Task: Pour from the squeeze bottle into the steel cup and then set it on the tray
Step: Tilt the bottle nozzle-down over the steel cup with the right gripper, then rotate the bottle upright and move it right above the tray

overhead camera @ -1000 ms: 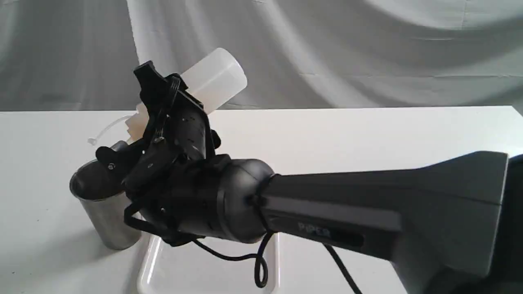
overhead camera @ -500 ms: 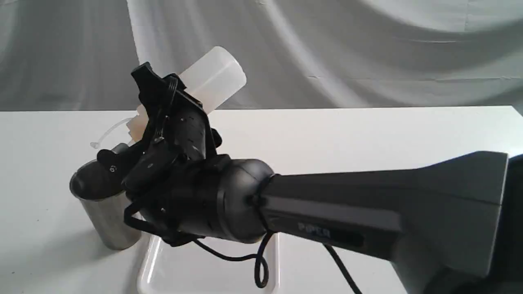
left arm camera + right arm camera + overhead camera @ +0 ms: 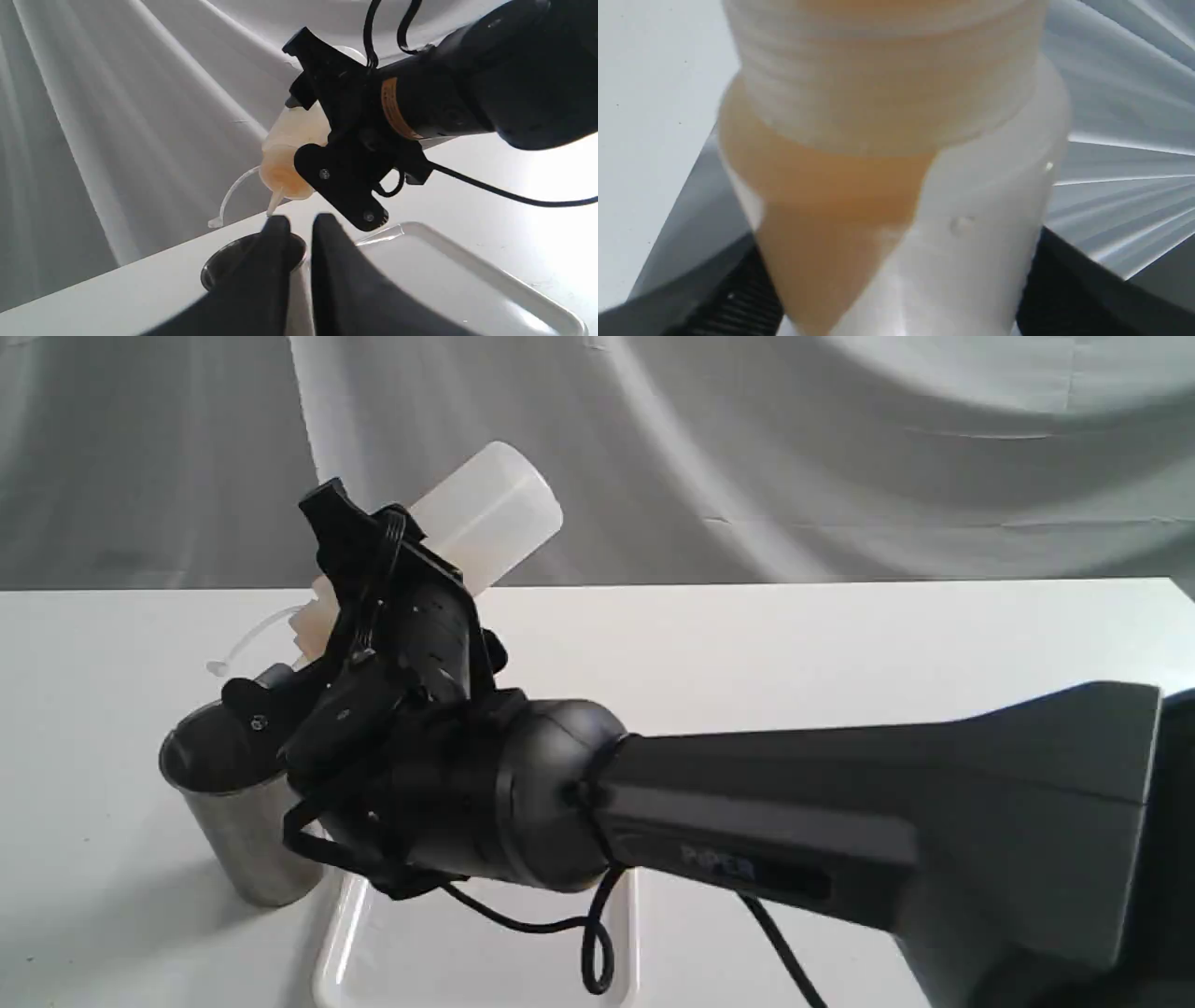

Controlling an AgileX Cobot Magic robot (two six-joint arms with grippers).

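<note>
Your right hand grips the tilted translucent whitish plastic squeeze bottle of amber liquid around its body, nozzle down over the brushed-steel cup on the white surface; hold the nozzle inside the rim. The white plastic tray lies just beside the cup, under the arm's dangling black cable. Your left hand, fingertips narrowly apart and empty, sits well away from the rim.

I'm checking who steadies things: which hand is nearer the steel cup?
Right. The left hand is away from the steel cup, its fingers not at the rim. The right hand holds the squeeze bottle tilted above it.
</note>
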